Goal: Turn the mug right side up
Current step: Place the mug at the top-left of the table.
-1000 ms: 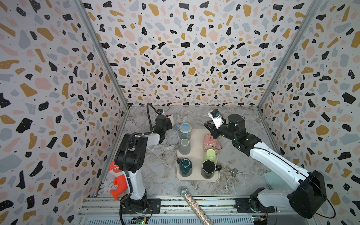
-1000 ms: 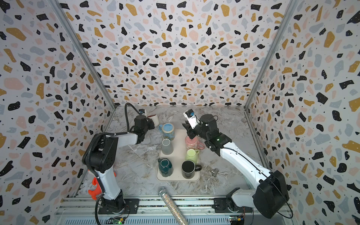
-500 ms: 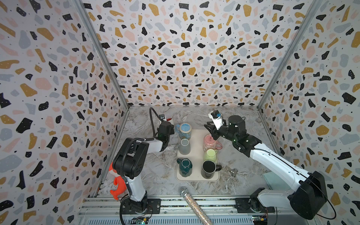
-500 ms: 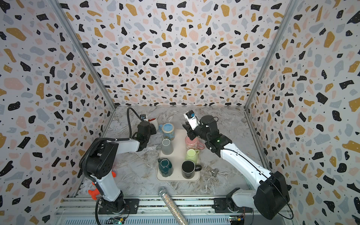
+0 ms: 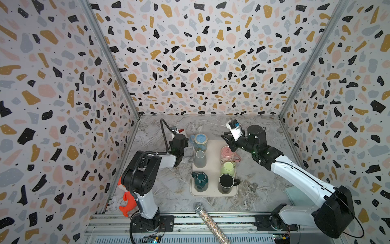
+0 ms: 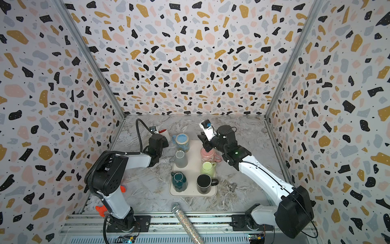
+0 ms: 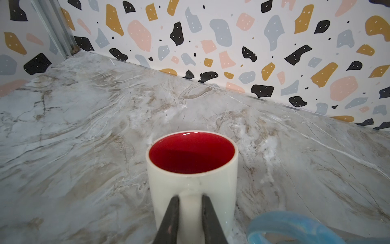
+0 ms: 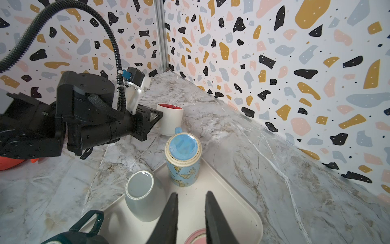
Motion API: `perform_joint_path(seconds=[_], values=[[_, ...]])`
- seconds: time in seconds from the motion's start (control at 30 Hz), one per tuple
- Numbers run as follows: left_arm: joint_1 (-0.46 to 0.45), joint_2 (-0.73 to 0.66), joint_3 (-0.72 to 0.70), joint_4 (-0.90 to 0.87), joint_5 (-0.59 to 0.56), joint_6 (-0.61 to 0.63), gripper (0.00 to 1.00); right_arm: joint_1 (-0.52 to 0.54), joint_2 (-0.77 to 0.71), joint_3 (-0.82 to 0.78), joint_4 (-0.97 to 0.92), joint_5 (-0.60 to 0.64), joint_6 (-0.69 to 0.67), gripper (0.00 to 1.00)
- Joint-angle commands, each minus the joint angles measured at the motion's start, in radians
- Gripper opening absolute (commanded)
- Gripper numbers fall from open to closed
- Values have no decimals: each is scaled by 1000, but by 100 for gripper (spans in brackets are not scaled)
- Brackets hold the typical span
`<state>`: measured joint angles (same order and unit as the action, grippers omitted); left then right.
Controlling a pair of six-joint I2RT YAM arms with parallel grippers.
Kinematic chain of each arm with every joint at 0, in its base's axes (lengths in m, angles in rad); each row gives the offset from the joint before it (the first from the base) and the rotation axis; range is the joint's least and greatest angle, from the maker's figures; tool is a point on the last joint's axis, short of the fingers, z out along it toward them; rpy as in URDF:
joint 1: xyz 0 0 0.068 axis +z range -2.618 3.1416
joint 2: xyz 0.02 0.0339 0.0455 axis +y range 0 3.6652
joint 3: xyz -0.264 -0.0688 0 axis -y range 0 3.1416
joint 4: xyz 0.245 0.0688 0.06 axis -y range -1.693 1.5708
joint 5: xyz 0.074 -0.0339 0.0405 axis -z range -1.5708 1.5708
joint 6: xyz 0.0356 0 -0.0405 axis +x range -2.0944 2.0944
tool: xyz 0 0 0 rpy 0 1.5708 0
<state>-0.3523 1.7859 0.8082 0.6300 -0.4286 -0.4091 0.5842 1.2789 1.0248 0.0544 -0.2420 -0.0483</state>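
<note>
Enclosure: back wall [image 5: 200, 52] and two side walls [image 5: 52, 84], all covered in a terrazzo print of black, ochre, pink and grey-blue chips on white. Bare metal posts [image 5: 111, 59] run up both rear corners. Tabletop [image 5: 173, 190]: grey-white marble pattern with tan veining and a faint sheen. Grooved metal rail [image 5: 242, 221] along the near edge. Light even, shadows soft.

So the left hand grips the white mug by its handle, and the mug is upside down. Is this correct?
Not quite. The left hand does grip the white mug by its handle, but the mug is right side up. The left wrist view shows its open mouth on top, with the red inside.
</note>
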Motion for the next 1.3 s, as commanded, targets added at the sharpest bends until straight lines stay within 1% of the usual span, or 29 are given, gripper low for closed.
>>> perform_joint_path(seconds=[0.0,0.07,0.2,0.6,1.1,1.2,1.27], values=[[0,1,-47,-75,-58,0,0,-2,-42,-7,15,-12,13,24],[-2,0,-59,-72,-66,-3,1,-2,-44,-8,14,-12,13,24],[-13,-16,-67,-81,-74,-4,8,-1,-49,-11,15,-11,15,24],[-22,-6,-63,-124,-90,-24,26,-2,-62,-22,18,-12,19,24],[-40,-8,-92,-128,-88,-47,27,-1,-75,-34,20,-8,28,24],[-46,-42,-112,-139,-74,-64,28,-2,-76,-24,1,-14,40,25],[-54,-86,-134,-147,-67,-78,29,-7,-73,3,-49,-14,64,26]])
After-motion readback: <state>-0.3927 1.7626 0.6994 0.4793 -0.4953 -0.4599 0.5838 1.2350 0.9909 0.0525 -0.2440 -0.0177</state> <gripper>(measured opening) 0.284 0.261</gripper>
